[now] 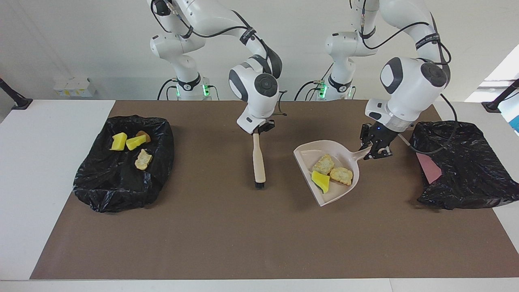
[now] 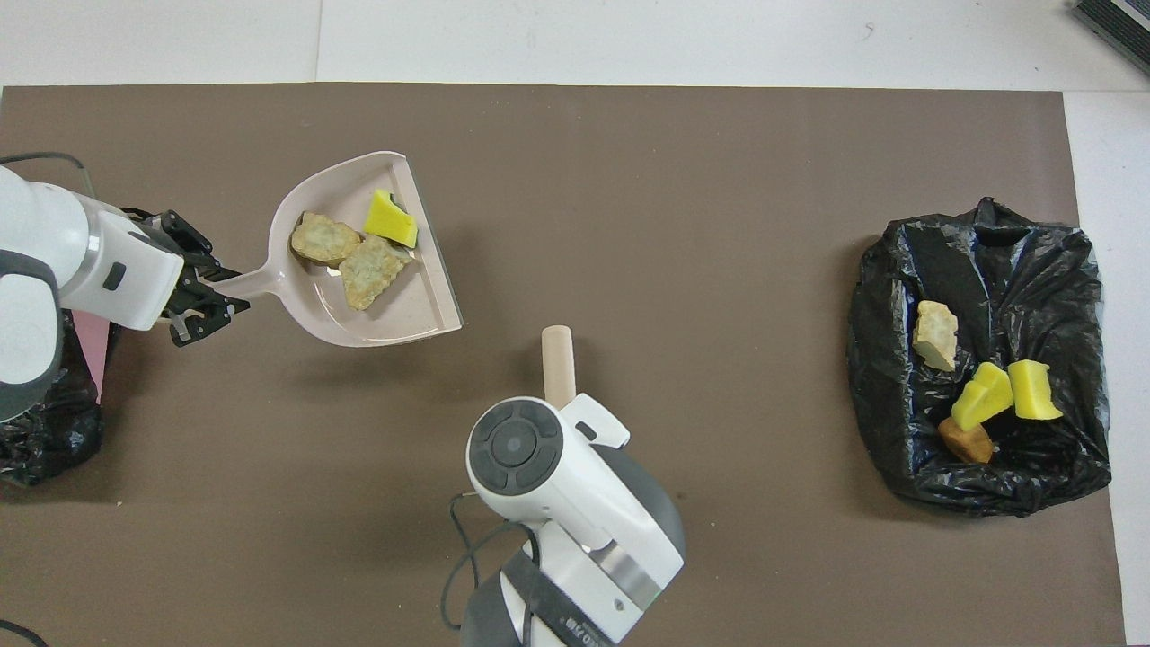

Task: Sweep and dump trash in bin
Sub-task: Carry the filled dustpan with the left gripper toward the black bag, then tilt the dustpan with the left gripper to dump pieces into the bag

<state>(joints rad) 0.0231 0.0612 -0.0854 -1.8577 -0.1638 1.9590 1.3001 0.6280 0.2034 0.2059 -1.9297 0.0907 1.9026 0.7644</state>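
Note:
My left gripper (image 1: 375,151) (image 2: 208,301) is shut on the handle of a beige dustpan (image 1: 329,190) (image 2: 377,319). The dustpan hangs above the brown mat, beside the black bag at the left arm's end. Three pieces of trash lie in the pan: a yellow sponge bit (image 1: 320,179) (image 2: 390,218) and two beige chunks (image 1: 323,163) (image 2: 323,238). My right gripper (image 1: 256,130) is shut on a brush (image 1: 258,160) (image 2: 557,364), which hangs bristles down over the middle of the mat. A black-lined bin (image 1: 121,182) (image 2: 898,296) at the right arm's end holds several scraps.
A second black bag (image 1: 462,170) (image 2: 45,431) with a pink sheet (image 1: 430,170) showing at its mouth lies at the left arm's end. The brown mat (image 1: 243,235) covers most of the white table.

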